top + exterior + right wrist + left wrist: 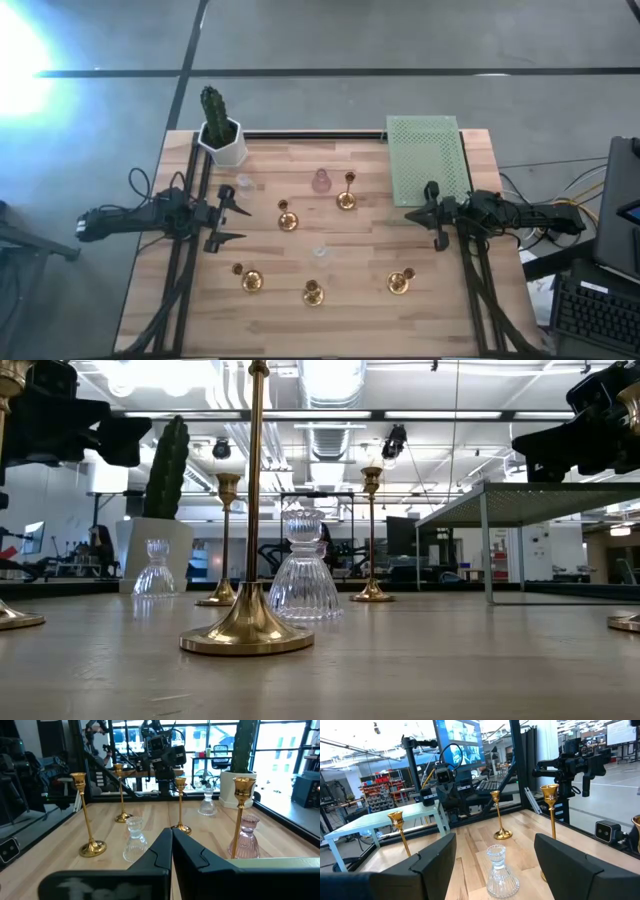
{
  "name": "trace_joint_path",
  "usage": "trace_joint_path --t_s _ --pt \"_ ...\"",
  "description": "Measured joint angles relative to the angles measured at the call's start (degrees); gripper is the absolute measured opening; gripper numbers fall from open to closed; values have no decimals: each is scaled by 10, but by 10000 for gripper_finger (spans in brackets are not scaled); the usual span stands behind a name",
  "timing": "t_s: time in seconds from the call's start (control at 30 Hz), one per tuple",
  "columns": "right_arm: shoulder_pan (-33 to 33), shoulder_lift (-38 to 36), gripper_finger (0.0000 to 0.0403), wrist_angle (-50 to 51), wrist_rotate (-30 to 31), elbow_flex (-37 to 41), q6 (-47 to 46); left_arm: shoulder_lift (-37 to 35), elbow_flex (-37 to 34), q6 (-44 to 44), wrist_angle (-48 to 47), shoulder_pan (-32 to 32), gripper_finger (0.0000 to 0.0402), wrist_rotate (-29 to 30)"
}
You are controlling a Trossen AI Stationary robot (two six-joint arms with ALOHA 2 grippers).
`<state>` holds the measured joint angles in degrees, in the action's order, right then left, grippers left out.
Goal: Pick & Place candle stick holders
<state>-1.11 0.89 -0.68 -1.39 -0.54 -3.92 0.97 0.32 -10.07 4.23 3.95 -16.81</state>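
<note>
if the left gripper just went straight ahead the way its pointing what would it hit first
Probably the clear glass holder, which sits between the open fingers of the left gripper just ahead; it looks lower than the gripper, so contact is uncertain.

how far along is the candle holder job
Nothing looks placed yet: the gold holders and pink glass holder stand scattered on the table, and the green rack is bare. Nothing is in hand: left gripper open, right gripper shut, both empty. All picking remains.
</note>
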Motion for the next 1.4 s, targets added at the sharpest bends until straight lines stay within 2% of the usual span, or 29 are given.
trace_joint_path --t_s 1.2,1.4 --pt "0 0 9 0 0 0 0 0 0 0 0 0 273 0" --pt "0 0 9 -46 0 0 -57 0 0 0 0 0 273 0"
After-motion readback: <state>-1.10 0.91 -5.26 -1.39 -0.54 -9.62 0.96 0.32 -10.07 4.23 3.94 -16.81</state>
